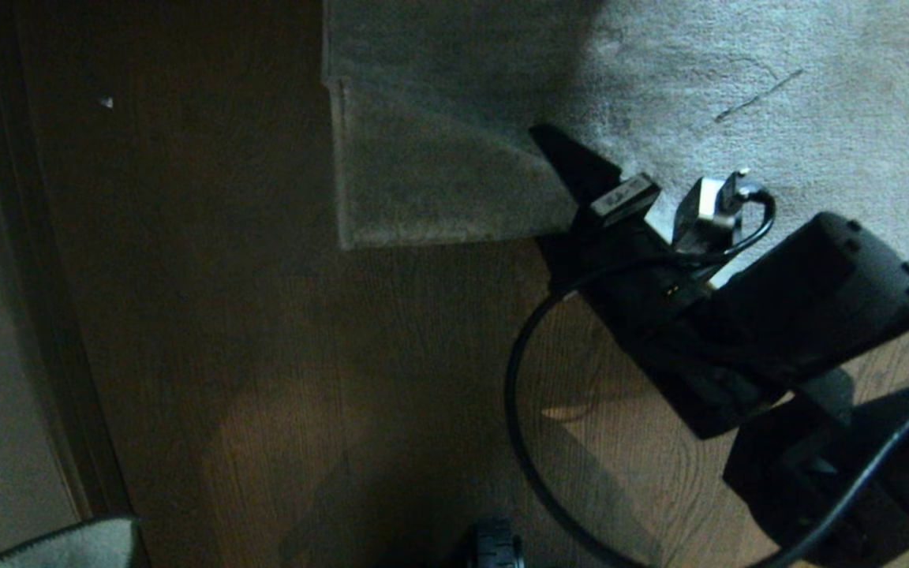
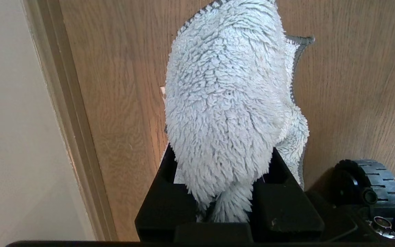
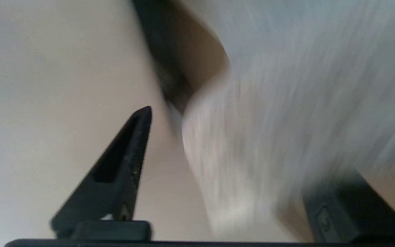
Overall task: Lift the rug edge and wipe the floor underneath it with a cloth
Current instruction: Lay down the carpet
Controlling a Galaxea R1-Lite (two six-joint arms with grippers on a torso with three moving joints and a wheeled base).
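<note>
Rug corner first: the rug edge [image 1: 431,229] sits in the upper middle of the head view, and the corner looks folded over on itself, with a straight border down its left side and another along its bottom. The rest of the grey rug spreads off to the upper right of the frame. Below and left of it is bare floor [image 1: 281,379], brown planks with wavy grain, pretty dark on the left side.

The right gripper [image 1: 581,170] comes in from the lower right of the head view on its big black arm, and one dark pointed finger lies over the rug just at the right end of that folded corner. In the right wrist view the jaws stand wide apart, one black finger [image 3: 122,171] at lower left and the other at the lower right edge, with the pale rug material blurred between them. Can't tell if it touches either finger.

The cloth [image 2: 228,113], a fluffy pale grey-blue rag, is clamped in the left gripper [image 2: 228,209], hanging out over the wood floor in the left wrist view. A pale wall with a skirting strip [image 2: 67,130] runs down the left of that frame, and a black ribbed wheel [image 2: 372,178] shows at lower right.
</note>
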